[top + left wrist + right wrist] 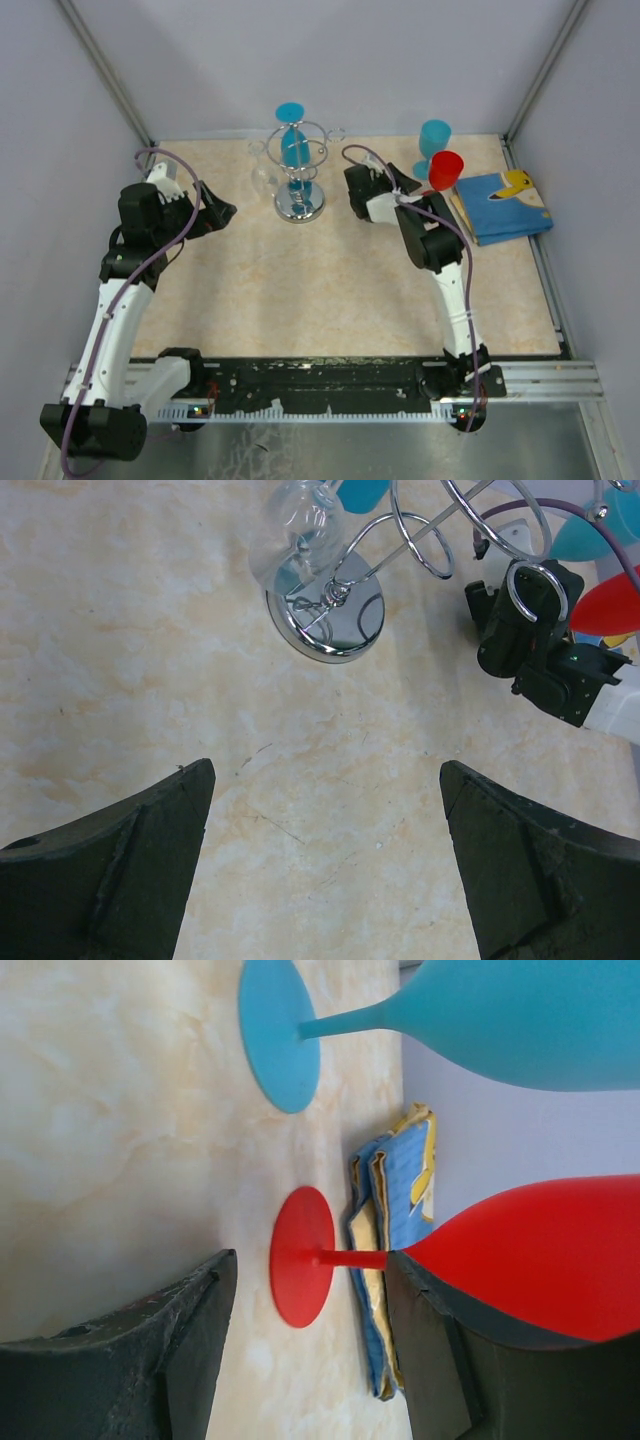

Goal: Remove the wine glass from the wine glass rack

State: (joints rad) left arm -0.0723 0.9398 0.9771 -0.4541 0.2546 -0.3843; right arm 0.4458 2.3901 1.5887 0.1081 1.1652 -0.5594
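Right hand (310, 1260) is just short of the upright red wine glass (530, 1250), jaws apart.

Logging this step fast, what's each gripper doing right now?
Left gripper: open, empty.
Right gripper: open, jaws wide apart, red glass just ahead, not gripped.

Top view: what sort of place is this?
Likely a lab test cell, not a home: plain grey walls box in a table, a left arm and right arm sit on a rail, and a rack serves as prop.
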